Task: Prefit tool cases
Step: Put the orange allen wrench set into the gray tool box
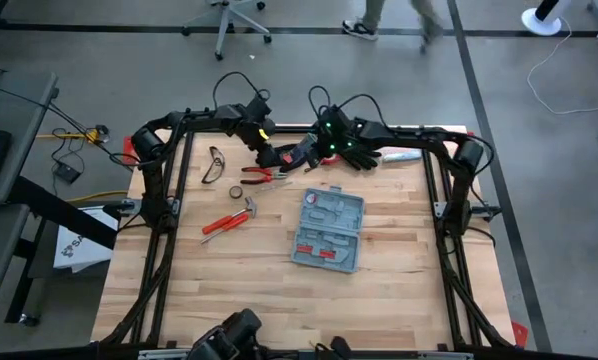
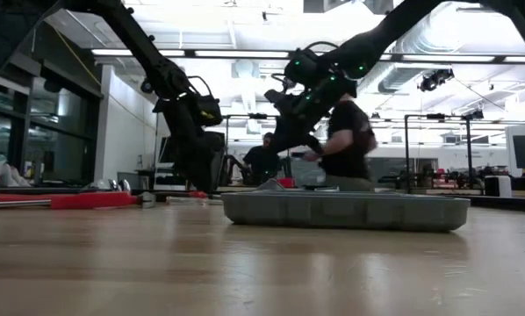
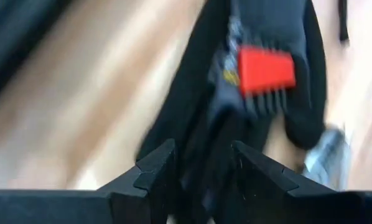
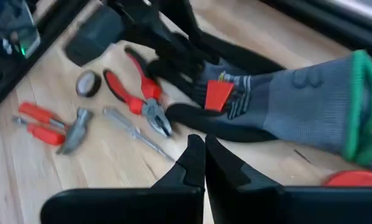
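The grey-blue tool case [image 1: 329,232] lies open and flat on the middle of the wooden table, also visible in the low view [image 2: 346,211]. A few red-handled tools sit in its moulded tray. At the far edge lies a grey and black glove [image 4: 310,106] with a red tag [image 3: 267,68]. My left gripper [image 3: 201,180] stands low over the glove's black part, fingers around it [image 1: 271,155]. My right gripper [image 4: 204,162] is shut and holds nothing. It hangs above the table beside the glove [image 1: 304,157]. My left gripper has the glove's black part [image 3: 204,146], just below the red tag, in the gap between its two fingers. The fingers slant steeply down from above. The rest of the glove lies on the table. One layer or several, I cannot tell.
Loose on the far left of the table are red pliers [image 1: 262,173], a hammer [image 1: 229,221], a tape roll [image 1: 236,191], a screwdriver [image 4: 133,130] and safety glasses [image 1: 214,163]. More gloves [image 1: 379,152] are piled at the far edge. People are in the room behind.
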Available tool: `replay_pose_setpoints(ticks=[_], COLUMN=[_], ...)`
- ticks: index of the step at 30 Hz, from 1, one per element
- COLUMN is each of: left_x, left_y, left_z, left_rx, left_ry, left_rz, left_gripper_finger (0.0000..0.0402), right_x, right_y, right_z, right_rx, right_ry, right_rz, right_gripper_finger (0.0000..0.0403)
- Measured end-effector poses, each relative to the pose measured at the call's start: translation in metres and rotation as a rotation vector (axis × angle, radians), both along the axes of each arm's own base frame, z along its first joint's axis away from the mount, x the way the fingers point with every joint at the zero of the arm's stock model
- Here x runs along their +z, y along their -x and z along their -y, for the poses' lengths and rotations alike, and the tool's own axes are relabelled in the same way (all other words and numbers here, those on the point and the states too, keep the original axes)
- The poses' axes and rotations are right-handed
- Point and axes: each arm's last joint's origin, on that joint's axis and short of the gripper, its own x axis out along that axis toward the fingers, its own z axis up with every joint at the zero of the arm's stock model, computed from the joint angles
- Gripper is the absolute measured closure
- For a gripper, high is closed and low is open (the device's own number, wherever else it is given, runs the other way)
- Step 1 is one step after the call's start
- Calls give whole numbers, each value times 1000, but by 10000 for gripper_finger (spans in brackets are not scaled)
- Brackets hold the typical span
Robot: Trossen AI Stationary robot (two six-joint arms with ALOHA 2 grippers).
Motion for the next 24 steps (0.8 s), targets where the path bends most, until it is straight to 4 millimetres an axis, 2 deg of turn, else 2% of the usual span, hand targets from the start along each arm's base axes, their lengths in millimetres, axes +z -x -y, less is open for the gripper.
replay_pose_setpoints(ticks=[8, 15, 24], left_x=[-8, -9, -9], left_y=[-7, -16, -26], left_z=[29, 40, 67], left_rx=[-91, -120, -241], left_ry=[88, 97, 137], left_rz=[-75, -70, -131], left_gripper_finger=[255, 255, 255], right_x=[-3, -4, -7], right_y=[-1, -1, 2], right_z=[0, 0, -3], right_rx=[32, 35, 56], right_ry=[1, 0, -6], right_rz=[-47, -52, -98], right_gripper_finger=[403, 403, 403])
